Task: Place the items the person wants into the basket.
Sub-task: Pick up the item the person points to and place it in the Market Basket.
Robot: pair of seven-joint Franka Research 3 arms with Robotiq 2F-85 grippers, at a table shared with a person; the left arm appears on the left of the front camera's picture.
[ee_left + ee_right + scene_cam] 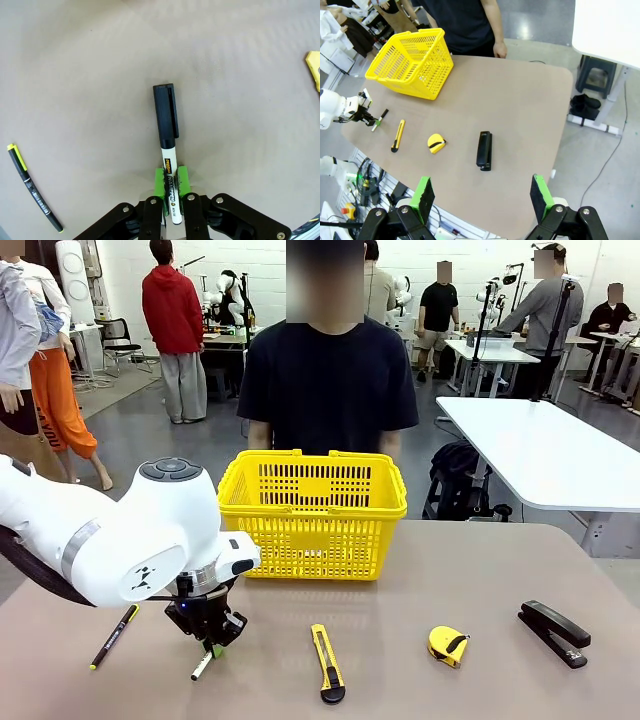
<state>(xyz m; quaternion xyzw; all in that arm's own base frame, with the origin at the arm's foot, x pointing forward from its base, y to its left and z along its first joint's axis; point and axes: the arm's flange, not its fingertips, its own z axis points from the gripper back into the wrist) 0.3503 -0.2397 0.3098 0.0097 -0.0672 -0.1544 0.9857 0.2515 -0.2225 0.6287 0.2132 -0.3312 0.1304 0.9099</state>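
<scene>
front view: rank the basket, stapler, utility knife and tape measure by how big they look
1. basket, by far the largest
2. stapler and utility knife: about alike in length, the stapler thicker; too close to rank
3. tape measure, smallest

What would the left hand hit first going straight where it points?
Probably the bare table: the marker that the left hand grips sticks out ahead and would touch down first.

Left arm (110,540): glossy white shell, grey joint ring, dark cap. Right gripper (481,180): black links, green pads (424,192), silver screws.
</scene>
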